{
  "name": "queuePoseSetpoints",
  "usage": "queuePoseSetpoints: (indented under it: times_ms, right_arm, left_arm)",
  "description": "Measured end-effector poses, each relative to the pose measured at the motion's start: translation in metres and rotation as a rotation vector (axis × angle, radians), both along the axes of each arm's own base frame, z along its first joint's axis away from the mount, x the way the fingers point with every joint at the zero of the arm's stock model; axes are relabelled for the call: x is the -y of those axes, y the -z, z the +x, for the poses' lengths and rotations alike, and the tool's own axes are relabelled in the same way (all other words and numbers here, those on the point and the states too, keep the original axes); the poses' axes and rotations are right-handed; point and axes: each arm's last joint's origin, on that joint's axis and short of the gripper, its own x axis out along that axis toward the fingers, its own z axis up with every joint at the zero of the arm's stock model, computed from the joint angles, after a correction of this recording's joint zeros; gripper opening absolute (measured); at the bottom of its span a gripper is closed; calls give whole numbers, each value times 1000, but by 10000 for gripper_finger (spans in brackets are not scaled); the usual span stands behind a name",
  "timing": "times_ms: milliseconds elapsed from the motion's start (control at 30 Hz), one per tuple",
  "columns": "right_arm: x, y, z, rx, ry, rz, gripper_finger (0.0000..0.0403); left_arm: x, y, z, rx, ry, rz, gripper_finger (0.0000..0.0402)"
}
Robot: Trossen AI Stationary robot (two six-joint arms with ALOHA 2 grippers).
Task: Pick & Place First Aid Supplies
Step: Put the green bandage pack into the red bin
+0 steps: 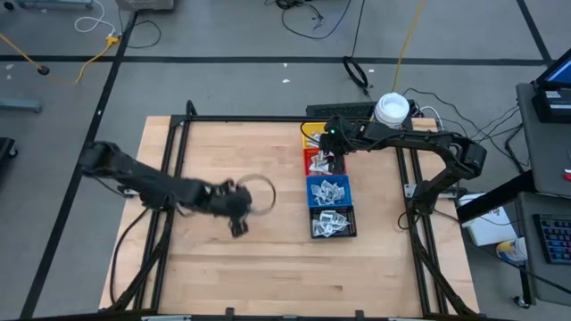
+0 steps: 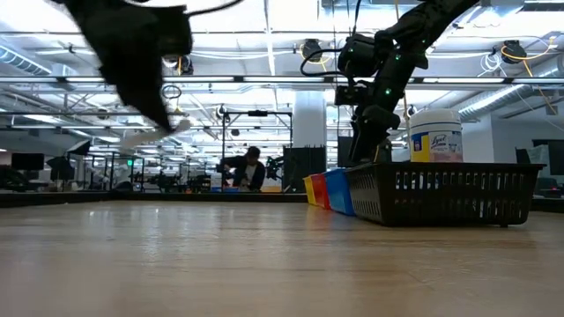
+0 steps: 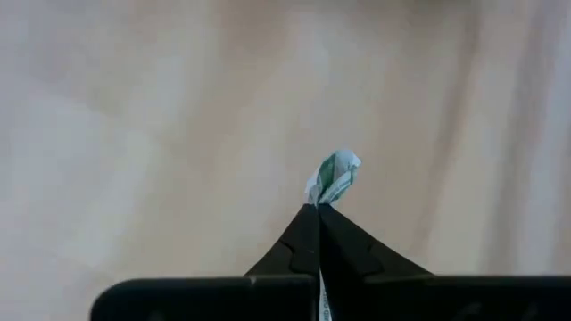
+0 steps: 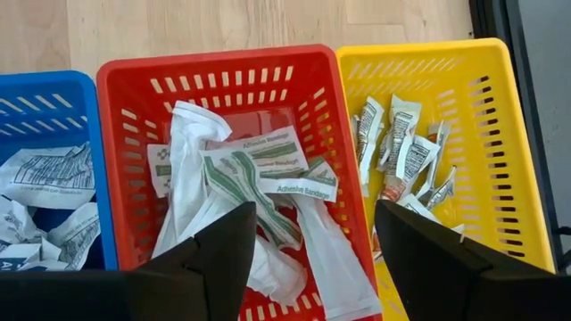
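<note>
From above, the left gripper (image 1: pixel 237 214) sits over bare table (image 1: pixel 223 276) well to the left of the row of bins, while the right gripper (image 1: pixel 332 150) hangs over the red bin (image 1: pixel 314 160), likely to pick from it; the blue bin (image 1: pixel 328 190) and black bin (image 1: pixel 332 223) beside the red one hold pale packets. At table height, a white jar (image 2: pixel 435 134) stands behind the black bin. The left wrist view shows the fingers (image 3: pixel 303 245) pinched shut on a small green-and-white wrapper (image 3: pixel 333 176), lifted clear for carrying. The right wrist view shows that gripper's fingers spread, holding nothing, above bandage wrappers (image 4: pixel 259 174) heaped in the red bin; the neighbouring yellow bin (image 4: pixel 508 125) holds narrow sachets (image 4: pixel 401 143).
</note>
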Motion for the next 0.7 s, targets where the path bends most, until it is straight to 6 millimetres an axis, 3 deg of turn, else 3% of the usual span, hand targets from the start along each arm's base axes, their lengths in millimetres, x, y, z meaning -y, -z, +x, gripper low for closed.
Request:
queuePoseSetpoints:
  times_ms: [200, 367, 700]
  right_arm:
    - [0, -2, 4, 74, 71, 65, 220]
    - [1, -8, 12, 227, 117, 180, 212]
    - [-8, -30, 36, 543, 60, 260, 210]
  left_arm:
    - [-52, -33, -4, 148, -105, 131, 1]
    - [-92, -51, 6, 319, -124, 190, 1]
    - [-162, -60, 11, 737, -226, 235, 0]
